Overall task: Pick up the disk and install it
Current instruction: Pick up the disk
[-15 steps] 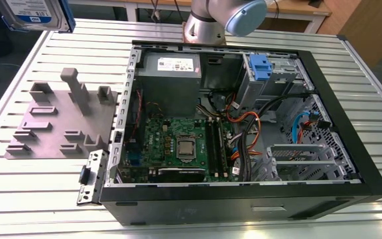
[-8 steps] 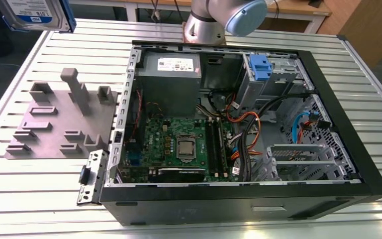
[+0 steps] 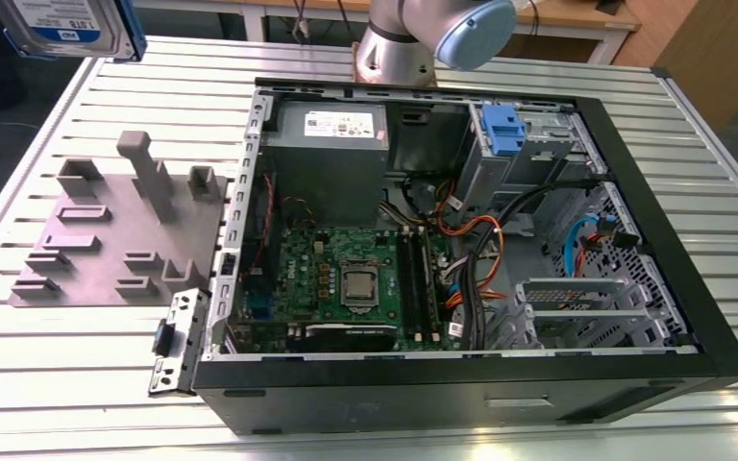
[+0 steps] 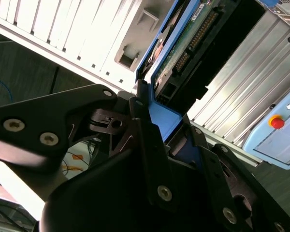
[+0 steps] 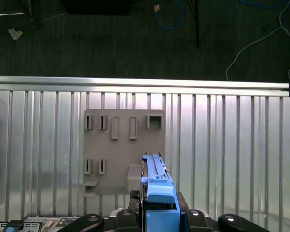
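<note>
fingers [image 4: 147, 145] clamped on the disk [image 4: 183, 43], up above the desk [image 5: 222, 145] | risk: narrow edge grip might let it tilt and clip the case [image 3: 472, 389] rim

A slatted metal desk [image 3: 61, 355] carried an open black computer case [image 3: 472, 389] lying on its side. Just beside it, toward the exterior view's left, lay a flat grey holder plate [image 3: 100, 240] with upright posts and slots.
</note>
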Tool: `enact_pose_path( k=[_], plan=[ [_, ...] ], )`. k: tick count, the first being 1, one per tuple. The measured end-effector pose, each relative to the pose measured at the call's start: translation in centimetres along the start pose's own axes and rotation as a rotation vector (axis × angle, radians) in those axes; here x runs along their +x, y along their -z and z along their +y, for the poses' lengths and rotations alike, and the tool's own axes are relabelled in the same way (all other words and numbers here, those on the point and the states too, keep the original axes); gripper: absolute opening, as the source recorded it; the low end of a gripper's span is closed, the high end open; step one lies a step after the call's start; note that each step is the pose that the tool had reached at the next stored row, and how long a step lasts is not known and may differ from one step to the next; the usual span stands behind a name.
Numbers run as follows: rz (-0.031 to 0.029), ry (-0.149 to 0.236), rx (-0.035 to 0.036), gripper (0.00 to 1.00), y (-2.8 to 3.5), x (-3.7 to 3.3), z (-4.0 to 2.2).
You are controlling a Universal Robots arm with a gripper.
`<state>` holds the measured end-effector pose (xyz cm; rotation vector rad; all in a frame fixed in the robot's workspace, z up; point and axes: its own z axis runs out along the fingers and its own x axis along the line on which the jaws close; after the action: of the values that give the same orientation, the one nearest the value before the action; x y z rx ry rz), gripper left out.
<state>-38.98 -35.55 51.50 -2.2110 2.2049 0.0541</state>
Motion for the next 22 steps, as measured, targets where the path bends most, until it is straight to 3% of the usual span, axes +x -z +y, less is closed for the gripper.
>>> enact_pose_path(
  k=[5,11,22],
  plan=[
    [-0.0001,0.0,0.0003,0.36,0.16,0.01,-0.05],
    [-0.0001,0.0,0.0002,0.36,0.18,0.01,-1.06],
    [-0.0002,-0.008,0.0005,0.36,0.17,0.84,-1.19]
  ],
)
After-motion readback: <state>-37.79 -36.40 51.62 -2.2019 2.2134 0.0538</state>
